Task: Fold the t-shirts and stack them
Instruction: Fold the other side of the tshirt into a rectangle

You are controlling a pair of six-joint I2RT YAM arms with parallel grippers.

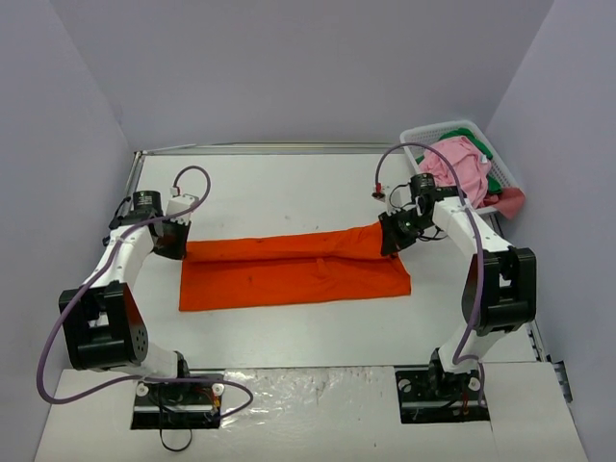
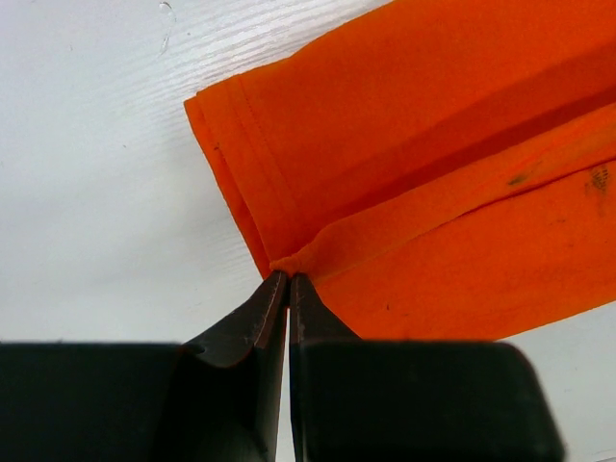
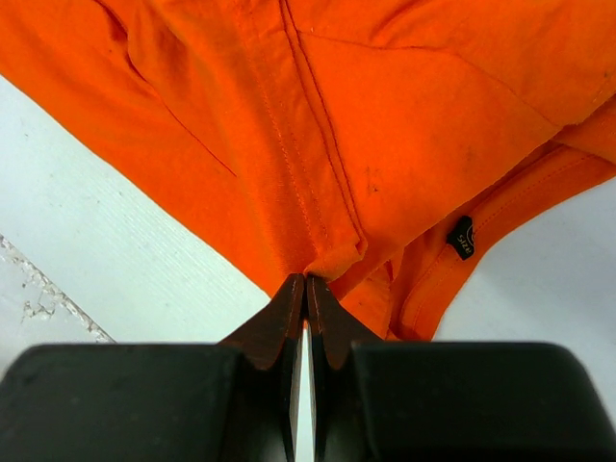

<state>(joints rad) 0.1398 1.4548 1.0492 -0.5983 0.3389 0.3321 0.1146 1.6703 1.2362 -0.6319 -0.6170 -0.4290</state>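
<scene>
Fold | orange t-shirt point(image 1: 289, 279) lay across the table point(image 1: 289, 192) from 9 to 3 o'clock | our left tool point(image 2: 287, 277) and right tool point(image 3: 306, 279) each pinched one end, so we could fold it straight.

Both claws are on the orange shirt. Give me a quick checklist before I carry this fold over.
1. Left claw shut on the orange t-shirt, at its left end: ok.
2. Right claw shut on the shirt's right end, by the stitched seam: ok.
3. How many cloth layers each claw has pinched: cannot tell.
4. Near half of the shirt lying flat on the table: ok.
5. Purple cables off the cloth: ok.
6. Pink t-shirt and green t-shirt in the basket, apart from the orange one: ok.
</scene>
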